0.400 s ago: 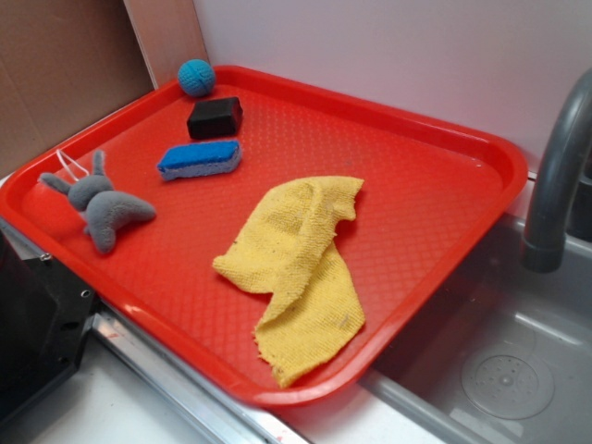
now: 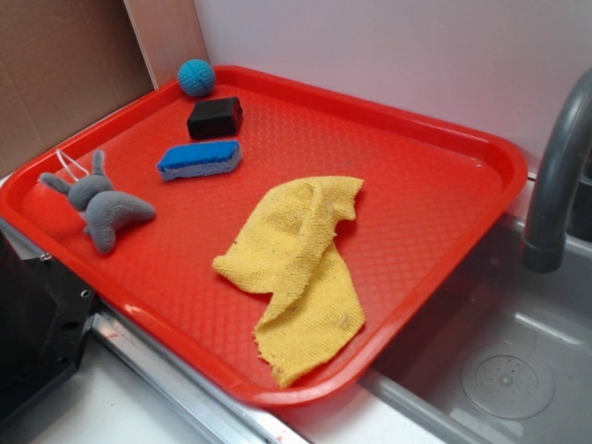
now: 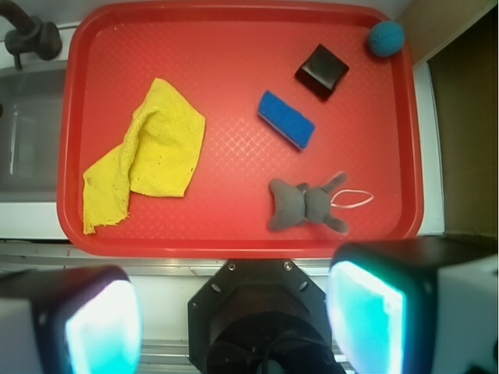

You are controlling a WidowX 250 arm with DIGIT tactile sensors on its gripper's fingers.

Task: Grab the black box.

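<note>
The black box (image 2: 215,117) lies flat near the far left corner of the red tray (image 2: 398,185). From the wrist view, high above the tray (image 3: 234,54), the black box (image 3: 321,72) sits at the upper right, far from my gripper (image 3: 234,319). My gripper is open, its two cyan-padded fingers (image 3: 101,327) wide apart at the bottom edge with nothing between them. It does not appear in the exterior view.
On the tray beside the box are a blue sponge (image 2: 199,159), a teal ball (image 2: 196,78), a grey stuffed toy (image 2: 106,205) and a crumpled yellow cloth (image 2: 301,264). A grey faucet (image 2: 555,176) and a sink (image 2: 499,361) lie to the right. The black robot base (image 3: 257,319) stands below the tray.
</note>
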